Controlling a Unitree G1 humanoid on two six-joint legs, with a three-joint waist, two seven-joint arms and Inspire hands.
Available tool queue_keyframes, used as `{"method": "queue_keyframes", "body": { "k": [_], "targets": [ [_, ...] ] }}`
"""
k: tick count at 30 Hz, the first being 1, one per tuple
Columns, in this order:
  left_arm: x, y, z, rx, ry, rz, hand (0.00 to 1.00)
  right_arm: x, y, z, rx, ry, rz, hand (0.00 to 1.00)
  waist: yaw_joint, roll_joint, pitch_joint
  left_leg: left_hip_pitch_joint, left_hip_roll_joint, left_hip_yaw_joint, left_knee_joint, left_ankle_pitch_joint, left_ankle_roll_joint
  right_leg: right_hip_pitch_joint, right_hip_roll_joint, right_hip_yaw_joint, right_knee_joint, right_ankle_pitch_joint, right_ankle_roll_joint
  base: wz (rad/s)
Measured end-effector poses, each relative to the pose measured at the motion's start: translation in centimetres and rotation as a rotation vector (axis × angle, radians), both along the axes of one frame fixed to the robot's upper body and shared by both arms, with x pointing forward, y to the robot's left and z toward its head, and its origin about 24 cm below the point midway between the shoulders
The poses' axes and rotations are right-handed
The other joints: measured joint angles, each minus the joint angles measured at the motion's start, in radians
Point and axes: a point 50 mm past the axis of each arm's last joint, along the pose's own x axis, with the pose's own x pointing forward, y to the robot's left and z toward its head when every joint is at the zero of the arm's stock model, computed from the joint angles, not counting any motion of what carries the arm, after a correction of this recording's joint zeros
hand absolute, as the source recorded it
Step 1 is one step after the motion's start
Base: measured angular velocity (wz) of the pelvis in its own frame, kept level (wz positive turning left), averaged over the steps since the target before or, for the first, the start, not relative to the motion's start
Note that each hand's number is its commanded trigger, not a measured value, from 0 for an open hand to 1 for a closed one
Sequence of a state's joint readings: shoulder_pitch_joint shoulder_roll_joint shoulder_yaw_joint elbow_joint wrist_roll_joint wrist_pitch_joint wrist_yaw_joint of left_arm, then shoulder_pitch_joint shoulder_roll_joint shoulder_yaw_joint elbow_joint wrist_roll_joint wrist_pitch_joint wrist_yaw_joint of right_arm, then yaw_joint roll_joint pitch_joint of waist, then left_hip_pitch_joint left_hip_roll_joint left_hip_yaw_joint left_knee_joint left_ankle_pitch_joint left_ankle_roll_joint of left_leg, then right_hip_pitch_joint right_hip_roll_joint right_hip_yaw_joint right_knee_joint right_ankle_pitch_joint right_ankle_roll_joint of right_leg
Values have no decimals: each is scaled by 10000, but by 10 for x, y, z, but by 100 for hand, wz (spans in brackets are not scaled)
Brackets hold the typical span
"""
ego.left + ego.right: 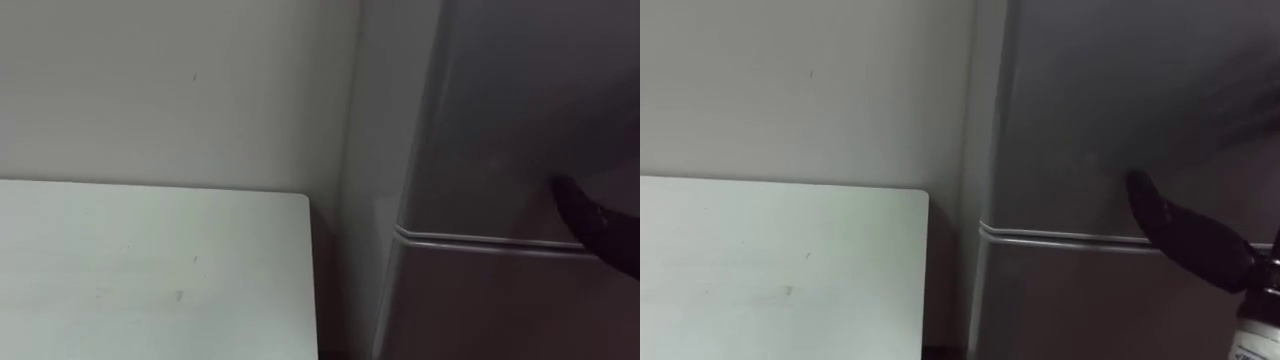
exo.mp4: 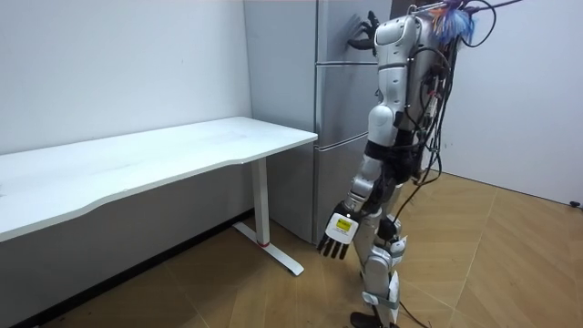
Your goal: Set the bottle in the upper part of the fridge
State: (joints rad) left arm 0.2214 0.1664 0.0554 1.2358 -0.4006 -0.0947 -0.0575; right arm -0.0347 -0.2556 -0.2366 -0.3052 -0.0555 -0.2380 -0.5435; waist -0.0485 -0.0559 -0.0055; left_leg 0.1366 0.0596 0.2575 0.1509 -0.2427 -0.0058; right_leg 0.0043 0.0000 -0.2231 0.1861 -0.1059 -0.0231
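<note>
At the fridge [image 2: 335,118], bottle's whereabouts impossible to tell: nothing carried in the left hand [image 2: 339,232], hanging released beside the leg. Right hand [image 1: 1180,235] raised against the closed upper door [image 1: 520,100], open. Likely trouble: slipping off that smooth door, or swinging it into the close-standing body, desk [image 2: 182,150] just beside.

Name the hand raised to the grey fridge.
The right hand, up at the upper door of the tall grey fridge; the left hand hangs low, open.
</note>
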Motion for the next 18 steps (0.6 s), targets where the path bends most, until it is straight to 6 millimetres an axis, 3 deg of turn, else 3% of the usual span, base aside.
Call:
{"method": "queue_keyframes", "body": {
  "k": [4, 11, 18],
  "targets": [
    [-10, 5, 1, 119, 175, 292, 0, -8, -29, 13, 509, -286, -549, 0, -30, -123, -7, 0, 10, -96, -51, 0, 2, 34, 16, -53, -30, -12, 15, 5],
    [-17, 7, 2, 183, 218, 824, 0, -21, -54, 19, 1023, -730, -1778, 0, -166, -201, 0, -4, 19, -152, -81, 0, 0, 5, 13, -151, -41, -48, 25, 3],
    [-26, 12, 4, 612, 586, 1405, 0, -39, -82, 17, 2818, -1446, -2880, 0, -567, -263, 6, -36, 17, -169, -169, -15, 11, -41, 0, -239, -38, -98, 73, 1]
  ]
}}
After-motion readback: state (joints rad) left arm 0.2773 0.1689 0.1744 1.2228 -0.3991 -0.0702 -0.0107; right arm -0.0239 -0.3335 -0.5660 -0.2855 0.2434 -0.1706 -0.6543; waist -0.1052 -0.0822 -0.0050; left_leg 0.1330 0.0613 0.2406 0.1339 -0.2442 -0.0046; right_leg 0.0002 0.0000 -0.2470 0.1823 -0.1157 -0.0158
